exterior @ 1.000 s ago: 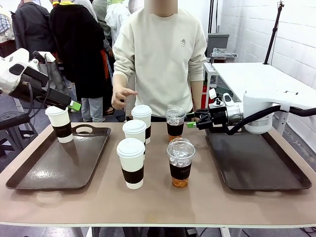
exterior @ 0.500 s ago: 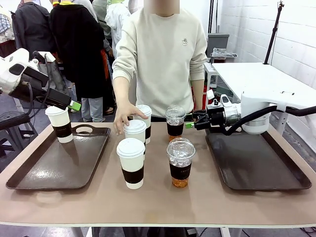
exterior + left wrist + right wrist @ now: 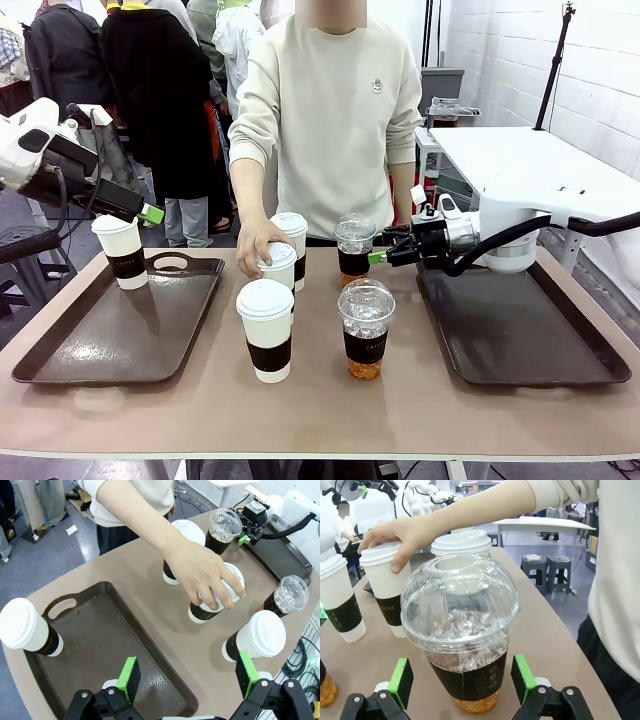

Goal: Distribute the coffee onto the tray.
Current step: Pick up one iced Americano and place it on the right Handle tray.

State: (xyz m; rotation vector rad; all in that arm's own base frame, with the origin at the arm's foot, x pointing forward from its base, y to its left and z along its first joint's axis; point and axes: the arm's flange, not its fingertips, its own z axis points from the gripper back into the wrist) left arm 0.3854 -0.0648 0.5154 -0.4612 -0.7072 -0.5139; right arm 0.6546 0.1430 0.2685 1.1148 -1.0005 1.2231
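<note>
A matte brown tabletop (image 3: 320, 415) is spread across the foreground. A white table (image 3: 520, 160) is placed beyond its right end, beside a white-painted brick wall (image 3: 610, 70). Grey stools (image 3: 559, 562) are seen on the floor farther off.

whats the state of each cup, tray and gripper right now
left gripper, open, above left tray
right gripper, open, facing far iced cup, not gripping
left tray, carrying tray paper cup
tray paper cup, upright, lidded
middle paper cup, upright, person's hand on lid
far paper cup, upright, lidded
near paper cup, upright, lidded
far iced cup, upright, dome lid on
near iced cup, upright, dome lid on
right tray, flat on table
</note>
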